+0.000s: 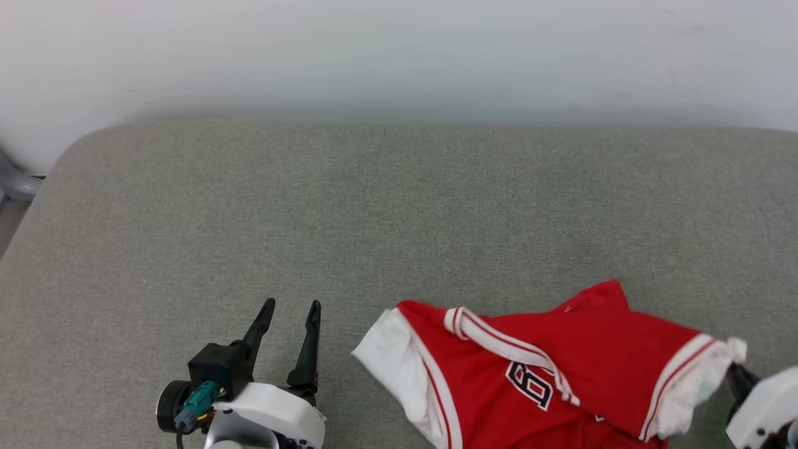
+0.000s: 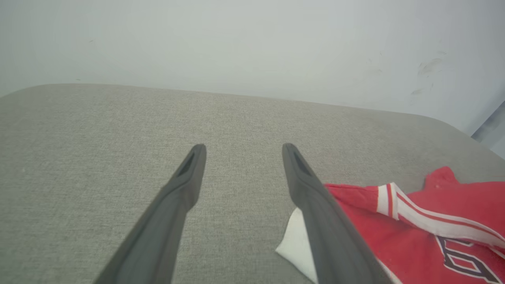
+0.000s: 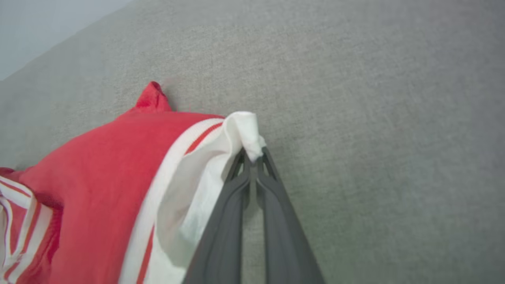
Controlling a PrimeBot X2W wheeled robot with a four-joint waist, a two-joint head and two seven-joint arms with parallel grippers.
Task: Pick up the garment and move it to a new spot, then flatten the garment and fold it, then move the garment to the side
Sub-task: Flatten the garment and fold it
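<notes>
The garment (image 1: 580,362), a bright red shirt with white sleeves and striped trim, lies crumpled at the near right of the grey cushion (image 1: 399,206). A black, white-outlined character (image 1: 530,385) shows on it. My right gripper (image 3: 254,156) is shut, its tips pinching the white edge of the right sleeve (image 3: 244,130); in the head view the right gripper (image 1: 737,369) sits at the garment's right end. To the garment's left my left gripper (image 1: 293,308) stands open with nothing between its fingers. In the left wrist view the left gripper (image 2: 242,152) hovers over bare cushion, the garment (image 2: 418,232) to its right.
The grey fabric cushion stretches wide to the left and far side. A pale wall (image 1: 399,56) runs behind its far edge. The cushion's rounded left corner (image 1: 75,149) has a grey object (image 1: 15,181) beyond it.
</notes>
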